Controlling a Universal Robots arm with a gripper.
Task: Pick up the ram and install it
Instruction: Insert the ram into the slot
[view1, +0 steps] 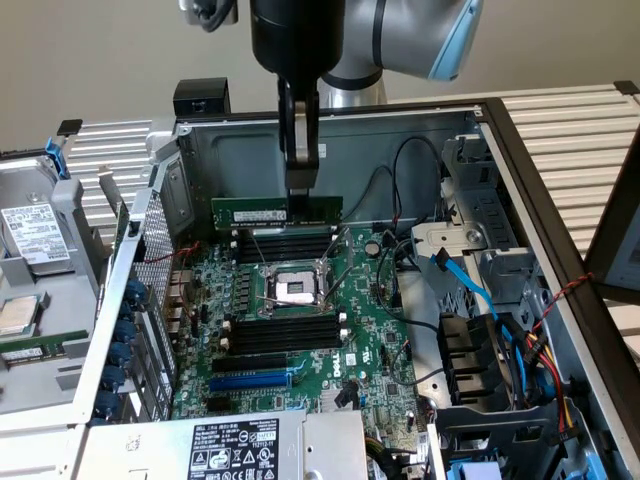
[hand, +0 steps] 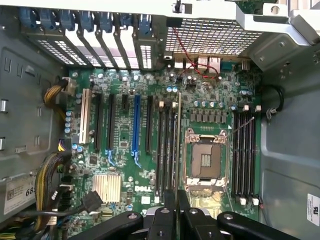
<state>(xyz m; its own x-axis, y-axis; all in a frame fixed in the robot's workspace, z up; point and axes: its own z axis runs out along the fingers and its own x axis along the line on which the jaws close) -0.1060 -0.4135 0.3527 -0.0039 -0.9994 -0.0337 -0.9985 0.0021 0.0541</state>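
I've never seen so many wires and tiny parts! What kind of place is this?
It looks like the inside of an opened desktop computer. The big green circuit board, its empty chip socket and the cables show it. A gripper holds a ram stick over the board.

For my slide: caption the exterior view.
End effector holds the ram over the black slots beside the CPU socket.

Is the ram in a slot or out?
Out. The gripper holds the ram level, on edge, above the black slots.
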